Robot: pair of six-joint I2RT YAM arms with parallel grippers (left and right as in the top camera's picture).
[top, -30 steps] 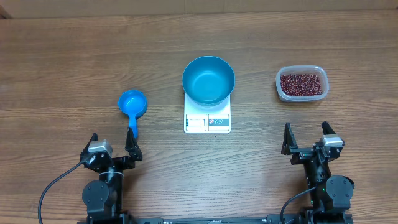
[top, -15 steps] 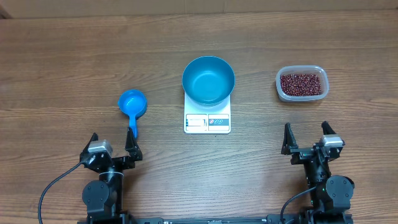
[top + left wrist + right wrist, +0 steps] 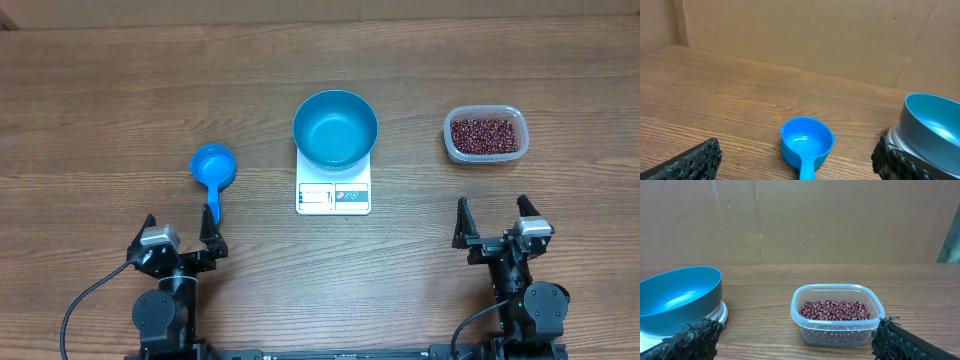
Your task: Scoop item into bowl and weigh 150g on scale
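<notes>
Just ahead of the left pincer — jaws spread wide, holding nothing — lies the small blue scoop, its handle pointing back toward that pincer's right finger. Farther ahead and to its right stands the blue bowl, resting on the white scale. The right pincer is likewise released, gripping nothing. Straight ahead of it, well apart, sits a clear tub holding the red-brown beans — the bowl lies ahead to its left.
</notes>
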